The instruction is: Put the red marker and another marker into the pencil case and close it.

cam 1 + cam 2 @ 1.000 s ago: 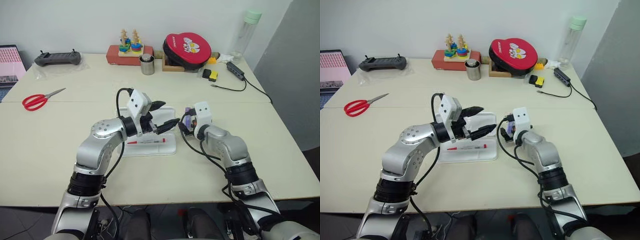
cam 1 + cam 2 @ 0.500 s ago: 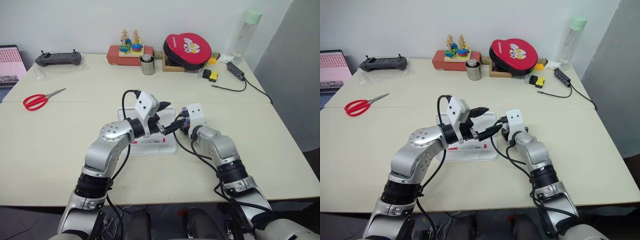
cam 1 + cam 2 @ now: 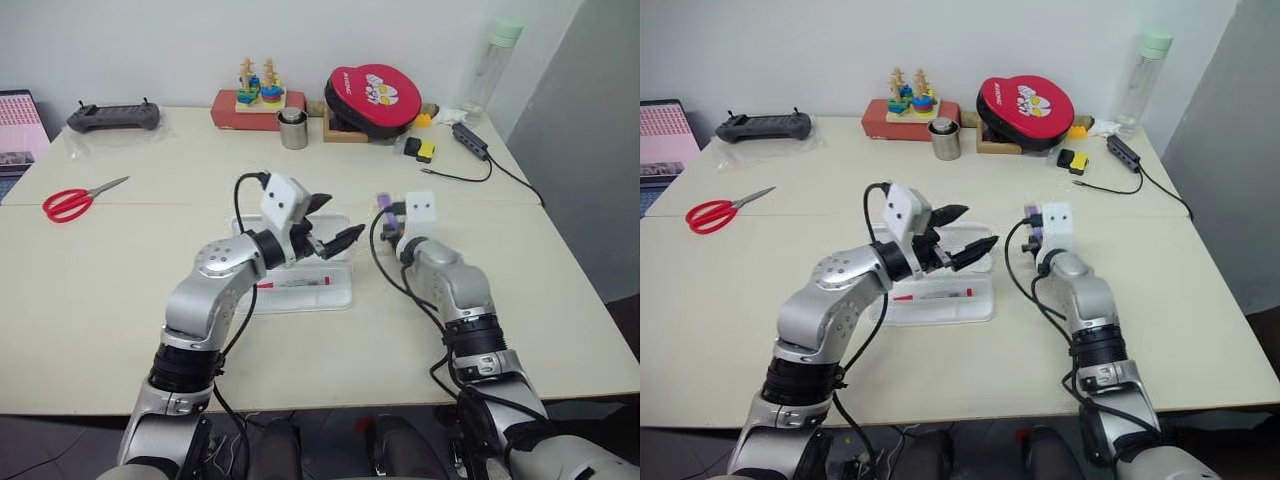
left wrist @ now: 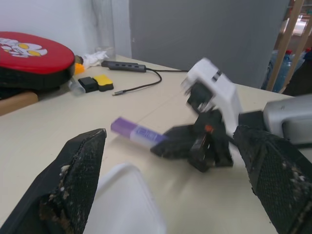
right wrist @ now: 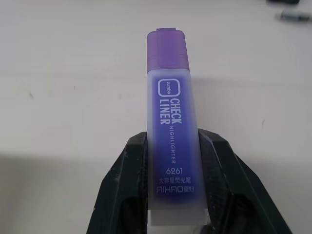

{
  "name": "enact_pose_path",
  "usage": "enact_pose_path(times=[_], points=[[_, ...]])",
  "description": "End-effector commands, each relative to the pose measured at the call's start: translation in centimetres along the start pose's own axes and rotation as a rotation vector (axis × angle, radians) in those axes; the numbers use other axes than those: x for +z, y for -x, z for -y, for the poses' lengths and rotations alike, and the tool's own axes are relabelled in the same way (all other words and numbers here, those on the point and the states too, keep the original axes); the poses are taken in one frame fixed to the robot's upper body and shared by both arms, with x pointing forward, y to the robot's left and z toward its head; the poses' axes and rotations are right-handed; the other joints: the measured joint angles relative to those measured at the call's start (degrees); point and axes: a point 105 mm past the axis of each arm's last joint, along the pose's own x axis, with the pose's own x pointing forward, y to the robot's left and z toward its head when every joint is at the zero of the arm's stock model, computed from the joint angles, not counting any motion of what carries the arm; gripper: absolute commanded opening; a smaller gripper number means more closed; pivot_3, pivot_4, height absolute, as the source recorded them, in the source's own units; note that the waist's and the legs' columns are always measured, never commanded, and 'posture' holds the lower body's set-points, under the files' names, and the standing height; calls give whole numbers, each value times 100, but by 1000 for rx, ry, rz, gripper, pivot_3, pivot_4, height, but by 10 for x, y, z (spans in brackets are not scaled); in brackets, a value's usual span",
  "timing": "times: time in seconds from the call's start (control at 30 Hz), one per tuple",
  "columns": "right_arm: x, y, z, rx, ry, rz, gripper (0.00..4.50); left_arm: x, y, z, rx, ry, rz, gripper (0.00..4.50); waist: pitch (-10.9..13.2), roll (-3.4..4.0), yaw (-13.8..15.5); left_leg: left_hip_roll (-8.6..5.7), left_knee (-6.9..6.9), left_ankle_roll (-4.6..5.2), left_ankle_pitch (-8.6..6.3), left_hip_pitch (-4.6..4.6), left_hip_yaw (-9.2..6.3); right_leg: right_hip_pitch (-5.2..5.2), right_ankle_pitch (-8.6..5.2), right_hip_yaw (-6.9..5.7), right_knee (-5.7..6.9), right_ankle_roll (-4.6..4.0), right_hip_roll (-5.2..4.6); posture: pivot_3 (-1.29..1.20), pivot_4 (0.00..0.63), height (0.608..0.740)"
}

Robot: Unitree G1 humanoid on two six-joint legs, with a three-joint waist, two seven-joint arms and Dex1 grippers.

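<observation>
Since a second ago: right gripper [image 5: 170,195] lifted off the table [image 3: 120,290], now clamped on the purple marker [image 5: 170,151].
Purple marker: held level, just right of the pencil case [image 3: 300,290].
Left gripper [image 3: 333,224]: spread wide above the open case.
Red marker [image 3: 293,283]: lying inside the case.

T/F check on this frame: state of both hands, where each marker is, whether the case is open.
1. The right hand is shut on the purple marker. True.
2. The left hand holds the red marker. False: it is open and holds nothing; the red marker lies in the pencil case.
3. The pencil case is closed. False: it is open.
4. The red scissors lie on the table, apart from the case. True.
</observation>
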Motion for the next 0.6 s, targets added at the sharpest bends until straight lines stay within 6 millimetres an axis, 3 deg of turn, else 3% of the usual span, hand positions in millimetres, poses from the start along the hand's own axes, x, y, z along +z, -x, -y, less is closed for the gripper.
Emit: enact_pose_path(times=[0.03,0.1,0.2,0.47,0.6], points=[[76,27,-41,350,100,267,1083,25,41,-13,13,-38,27,4500,0,1,-75,0,-4,0,0,0,0,0,-2,-1,0,-4,0,0,150,740],[79,42,-66,542,157,257,1083,19,66,-16,-3,-1,-13,4500,0,2,-109,1,-17,1,-1,5,0,0,-5,-2,-2,-10,0,0,150,740],[57,65,-104,820,261,128,1083,-2,105,-15,-27,55,-100,4500,-1,1,-149,3,-38,1,-1,12,-1,1,-13,-6,-2,-26,-1,0,150,740],[10,65,-144,1007,444,-86,1083,-47,183,-16,79,113,-332,4500,1,2,-113,6,-49,0,-1,16,-2,-6,-44,-15,-4,-49,-7,0,150,740],[-12,59,-159,1052,508,-163,1083,-53,196,-10,112,131,-346,4500,-2,-4,-48,7,-49,-2,-1,21,3,-9,-55,-16,-4,-67,-12,0,150,740]])
